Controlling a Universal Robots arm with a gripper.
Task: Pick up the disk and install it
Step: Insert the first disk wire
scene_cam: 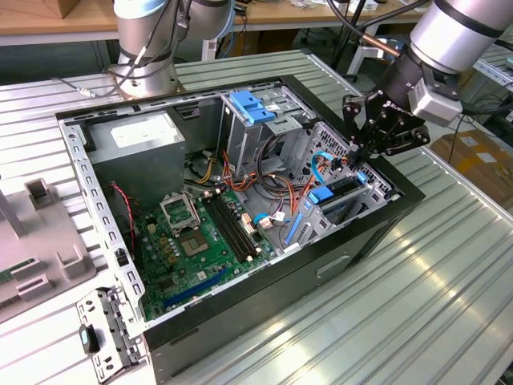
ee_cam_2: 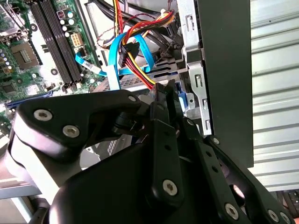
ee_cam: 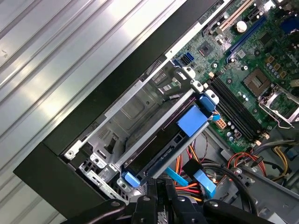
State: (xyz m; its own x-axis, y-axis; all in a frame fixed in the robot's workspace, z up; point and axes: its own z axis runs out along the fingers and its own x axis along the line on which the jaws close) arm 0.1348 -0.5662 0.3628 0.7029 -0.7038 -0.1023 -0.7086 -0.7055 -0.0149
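Observation:
The disk (ee_cam: 154,154) lies slotted in the metal drive cage (ee_cam: 126,112) at the front corner of the open computer case (scene_cam: 377,233). Only its dark edge shows, with a blue side rail and a blue tab (ee_cam: 191,122). In the exterior view the disk (scene_cam: 338,192) sits low in the cage at the case's right end. My gripper (scene_cam: 355,156) hovers just above that cage with its black fingers (ee_cam_2: 163,107) closed on something thin between them. In the first wrist view the gripper (ee_cam: 159,189) is over the disk's cable end.
Red, orange and light-blue cables (ee_cam_2: 131,51) hang right by the fingertips. A motherboard (scene_cam: 192,241) covers the case floor. A grey power-supply box (scene_cam: 136,152) and a light-blue latch bracket (scene_cam: 252,107) stand at the back. A grey fixture (scene_cam: 48,233) sits on the ribbed metal table (scene_cam: 449,281).

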